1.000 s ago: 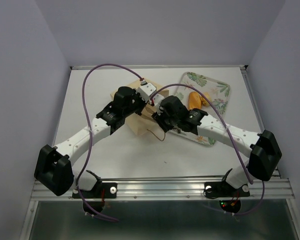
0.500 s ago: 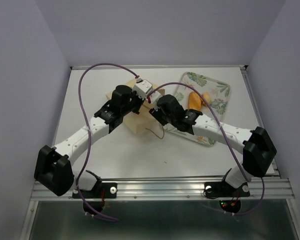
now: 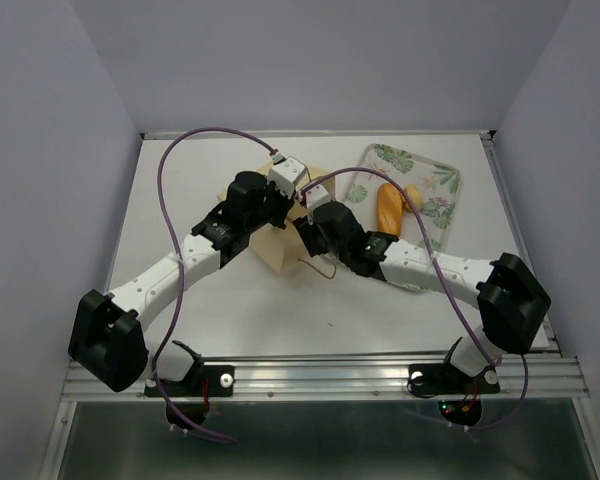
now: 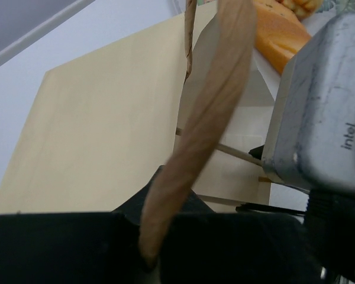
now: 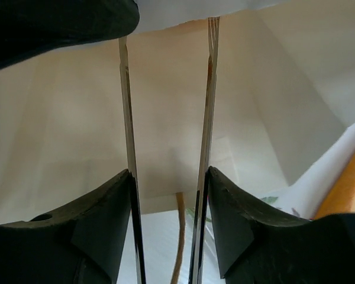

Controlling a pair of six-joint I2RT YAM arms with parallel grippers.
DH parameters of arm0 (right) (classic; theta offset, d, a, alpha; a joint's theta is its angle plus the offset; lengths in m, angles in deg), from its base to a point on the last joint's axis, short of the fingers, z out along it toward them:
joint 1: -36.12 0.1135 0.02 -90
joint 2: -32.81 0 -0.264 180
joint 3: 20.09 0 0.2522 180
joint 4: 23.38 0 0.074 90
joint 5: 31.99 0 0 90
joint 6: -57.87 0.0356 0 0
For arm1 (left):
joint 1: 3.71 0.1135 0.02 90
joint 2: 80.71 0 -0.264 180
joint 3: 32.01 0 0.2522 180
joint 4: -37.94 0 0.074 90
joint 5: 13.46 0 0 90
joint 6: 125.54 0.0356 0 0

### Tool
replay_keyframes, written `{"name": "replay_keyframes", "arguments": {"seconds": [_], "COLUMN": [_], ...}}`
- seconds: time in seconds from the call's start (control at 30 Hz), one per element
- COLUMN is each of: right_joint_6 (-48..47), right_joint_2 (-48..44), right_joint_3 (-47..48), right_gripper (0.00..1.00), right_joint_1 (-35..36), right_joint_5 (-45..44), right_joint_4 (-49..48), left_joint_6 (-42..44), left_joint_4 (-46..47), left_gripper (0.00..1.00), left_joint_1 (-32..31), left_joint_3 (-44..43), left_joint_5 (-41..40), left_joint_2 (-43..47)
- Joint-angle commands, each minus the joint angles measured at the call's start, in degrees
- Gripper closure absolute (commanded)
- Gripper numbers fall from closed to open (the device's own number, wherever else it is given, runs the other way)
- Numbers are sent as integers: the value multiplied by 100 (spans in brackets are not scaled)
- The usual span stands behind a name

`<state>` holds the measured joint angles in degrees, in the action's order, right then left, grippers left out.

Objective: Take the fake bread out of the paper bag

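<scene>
White table [image 3: 170, 200], both arms reaching in to mid-surface. Paper bag [image 3: 273, 250] at table centre, partly under both wrists, its open mouth toward the floral tray [image 3: 435, 175] on the right. On the tray: long orange loaf [image 3: 387, 205], with a small yellow roll [image 3: 413, 195] just beside it. Right gripper [image 5: 165, 32] at the bag mouth, fingers parted, nothing between them. Left gripper [image 4: 149, 254] seems pinched on the brown cord handle [image 4: 219, 100], though the view is close and blurred.
</scene>
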<state>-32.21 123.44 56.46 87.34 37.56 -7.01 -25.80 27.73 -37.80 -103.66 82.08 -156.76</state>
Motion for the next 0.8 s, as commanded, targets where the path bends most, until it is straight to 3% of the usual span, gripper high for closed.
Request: {"name": "replay_keyframes", "arguments": {"seconds": [0.0, 0.3, 0.47, 0.77], "right_joint_6": [1078, 2431, 3267, 3997], "right_joint_2": [-19, -177, -353, -63], "right_joint_3": [-117, -494, -688, -592], "right_gripper": [43, 43, 43, 46], "right_joint_1": [55, -85, -376, -798], "right_joint_5": [-21, -285, 925, 2262], "right_joint_4": [-586, -472, -498, -910], "left_joint_6": [-472, -701, -824, -859], "left_joint_4": [523, 673, 770, 1323], "left_gripper": [100, 100, 100, 100], "left_joint_1": [-89, -89, -89, -89], "left_joint_3": [-241, -118, -47, 374], "left_joint_5": [0, -123, -1, 448], "left_joint_2": [-15, -6, -94, -15]}}
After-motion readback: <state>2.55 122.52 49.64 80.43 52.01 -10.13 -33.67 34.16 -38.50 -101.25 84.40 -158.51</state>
